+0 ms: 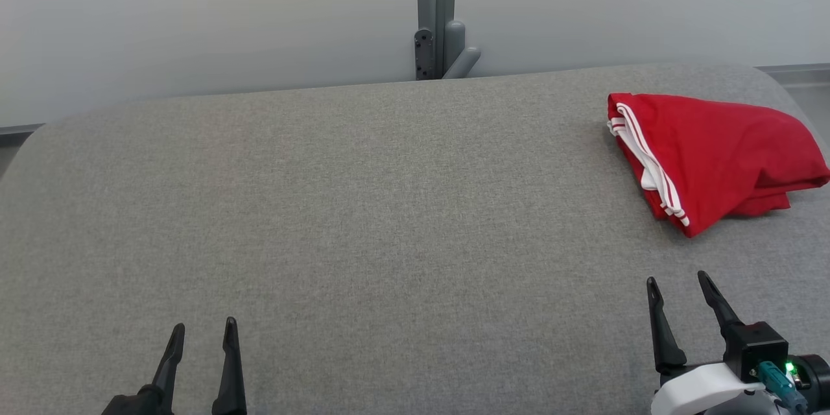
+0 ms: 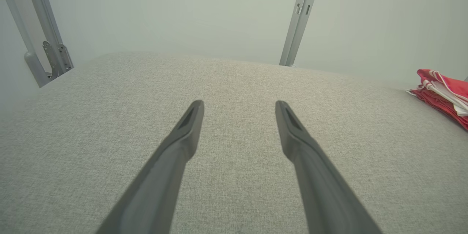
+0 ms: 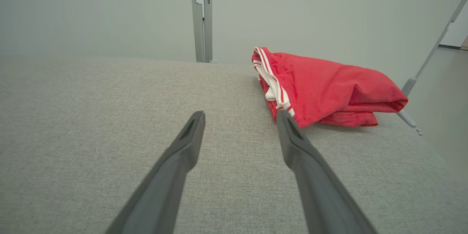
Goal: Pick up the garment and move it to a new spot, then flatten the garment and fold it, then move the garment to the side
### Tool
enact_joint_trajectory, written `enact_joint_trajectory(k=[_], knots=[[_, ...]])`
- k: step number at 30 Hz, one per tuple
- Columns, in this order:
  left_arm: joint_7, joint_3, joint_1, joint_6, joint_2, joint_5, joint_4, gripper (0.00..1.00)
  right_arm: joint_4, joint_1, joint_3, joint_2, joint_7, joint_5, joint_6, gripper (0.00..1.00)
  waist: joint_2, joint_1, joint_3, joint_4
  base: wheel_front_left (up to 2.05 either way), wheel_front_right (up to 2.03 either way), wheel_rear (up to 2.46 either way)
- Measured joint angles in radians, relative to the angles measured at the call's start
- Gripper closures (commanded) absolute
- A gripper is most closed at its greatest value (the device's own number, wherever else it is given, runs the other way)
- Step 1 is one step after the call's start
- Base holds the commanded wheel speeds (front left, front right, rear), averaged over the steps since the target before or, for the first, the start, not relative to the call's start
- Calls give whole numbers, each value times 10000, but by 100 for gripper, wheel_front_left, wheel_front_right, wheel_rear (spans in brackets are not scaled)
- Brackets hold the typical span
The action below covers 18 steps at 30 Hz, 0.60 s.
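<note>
A red garment with white stripes along one edge lies folded in a bundle at the far right of the grey fabric table. The right wrist view has the garment just beyond and to the right of the fingertips. At the right edge of the left wrist view a part of the garment shows. My right gripper stands open a little in front of the garment, apart from it, with nothing between its fingers. My left gripper is open and empty near the table's front left.
A grey metal post with a bracket rises behind the table's far edge, against a pale wall. The table's right edge curves down close behind the garment. A slanted grey strut stands off the table's right side.
</note>
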Motion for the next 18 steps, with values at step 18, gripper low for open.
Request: enact_joint_trajectory(k=[18], knots=[[6, 42, 14, -6, -6, -4, 81, 0, 128, -69, 82, 8, 4, 12, 0, 0, 0, 0, 16, 13, 0, 0, 0]])
